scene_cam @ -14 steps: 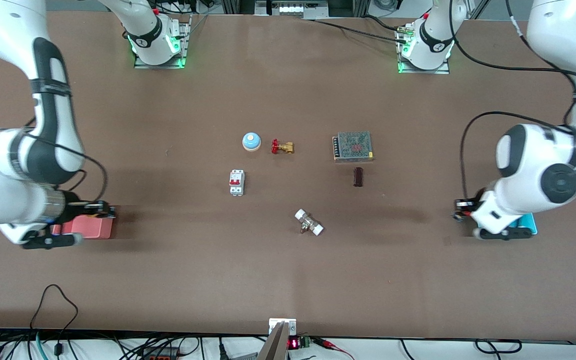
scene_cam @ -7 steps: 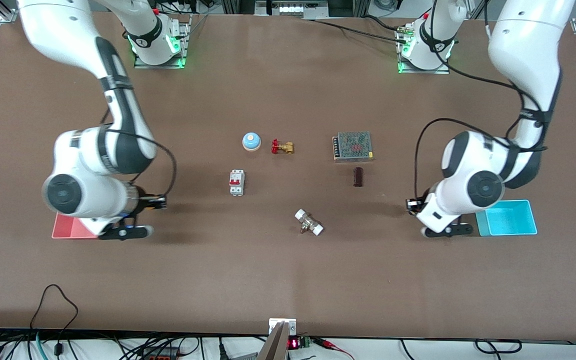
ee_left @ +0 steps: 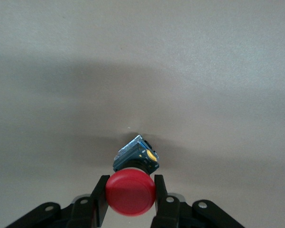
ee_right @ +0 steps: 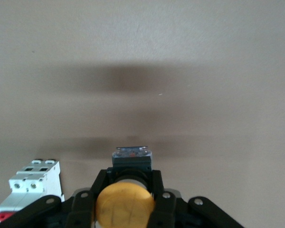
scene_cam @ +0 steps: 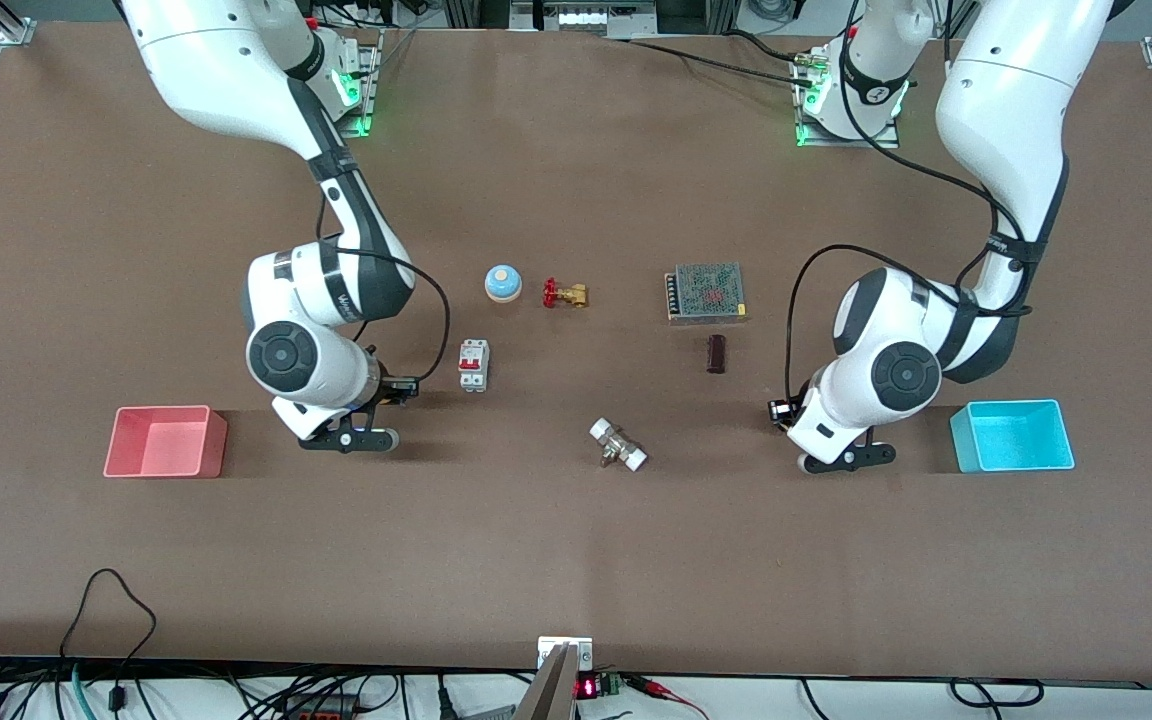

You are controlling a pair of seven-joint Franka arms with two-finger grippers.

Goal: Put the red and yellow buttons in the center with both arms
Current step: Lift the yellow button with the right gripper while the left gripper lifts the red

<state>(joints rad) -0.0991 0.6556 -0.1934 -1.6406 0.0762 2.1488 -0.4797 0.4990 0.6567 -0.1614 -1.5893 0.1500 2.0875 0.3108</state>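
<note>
A matt, faintly grained brown tabletop (scene_cam: 576, 560) is seen. The smooth red plastic button cap (ee_left: 131, 193) is shown with a soft sheen, the orange-yellow plastic button cap (ee_right: 125, 205) duller and lightly scuffed. A perforated bare-metal power supply box (scene_cam: 706, 292) and glossy white arm shells (scene_cam: 301, 360) are visible.

The brown tabletop (scene_cam: 576, 560) carries a pink tray (scene_cam: 166, 441) and a blue tray (scene_cam: 1013, 436) at its ends. Between them lie a bell (scene_cam: 503, 283), valve (scene_cam: 564, 294), breaker (scene_cam: 474, 365), mesh box (scene_cam: 706, 292) and what looks like a white-capped fitting (scene_cam: 618, 445).
</note>
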